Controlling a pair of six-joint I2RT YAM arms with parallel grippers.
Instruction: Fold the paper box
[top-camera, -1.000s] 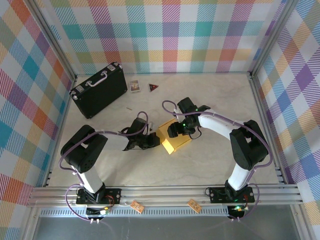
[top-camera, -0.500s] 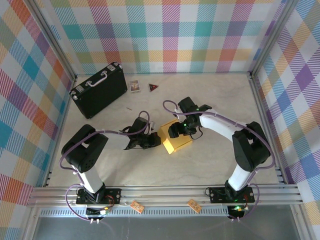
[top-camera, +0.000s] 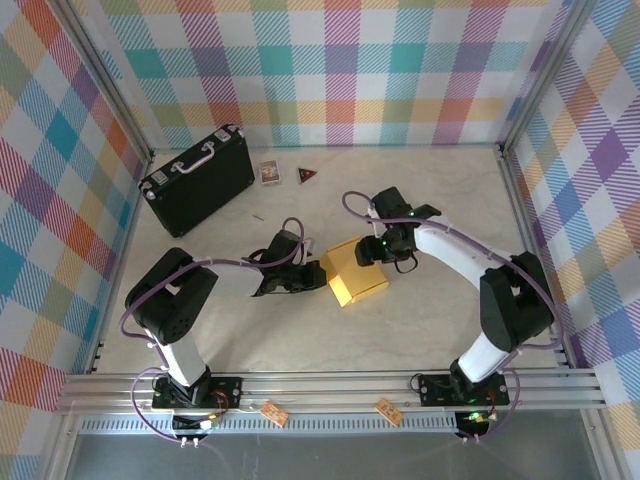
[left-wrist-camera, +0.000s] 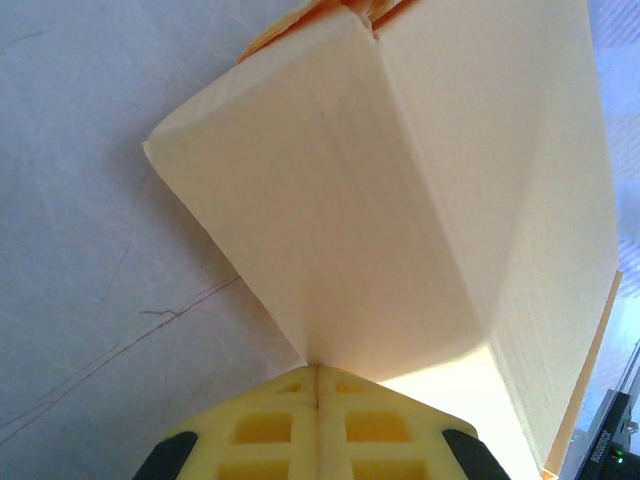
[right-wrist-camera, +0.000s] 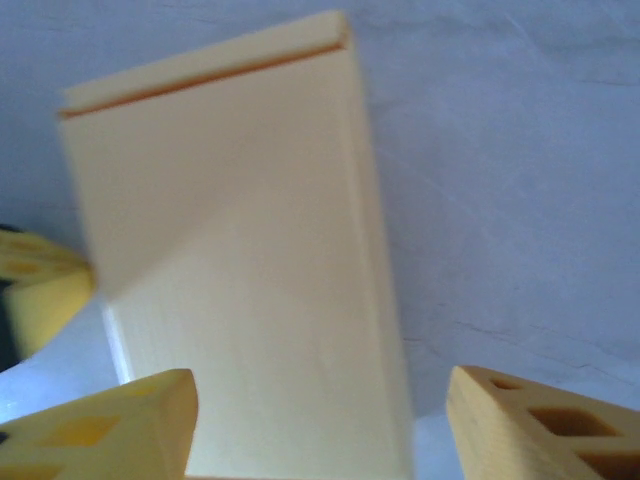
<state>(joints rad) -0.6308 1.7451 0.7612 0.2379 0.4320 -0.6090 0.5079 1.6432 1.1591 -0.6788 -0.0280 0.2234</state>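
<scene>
Plainly, the left tool (left-wrist-camera: 318, 425) has its fingers pressed together on nothing, their tips touching a lower corner of the box (left-wrist-camera: 400, 200). In the top view it sits just at the box's left side, near the centre of the frame. The right tool (right-wrist-camera: 320, 385) stands spread, one finger low left and one low right in its wrist view. The box runs up the frame between and beyond them, and I cannot tell whether either finger touches the cardboard. From above, the right tool (top-camera: 372, 252) is at the box's upper edge.

The box (top-camera: 357, 275) lies on the tabletop (top-camera: 440, 200) as a closed-looking block, its long axis slanting from upper left to lower right in the top view. It therefore lies straight ahead of the right tool, lengthwise, while the left tool braces it from the left. By my judgement, closing the right fingers would take it across its short width. Both arms are at the box, and only the left is clearly in contact.

The right wrist view is blurred. A dark orange seam (right-wrist-camera: 200, 75) shows at the box's far end there, and whether that flap is fully tucked cannot be made out. The underside is hidden.
</scene>
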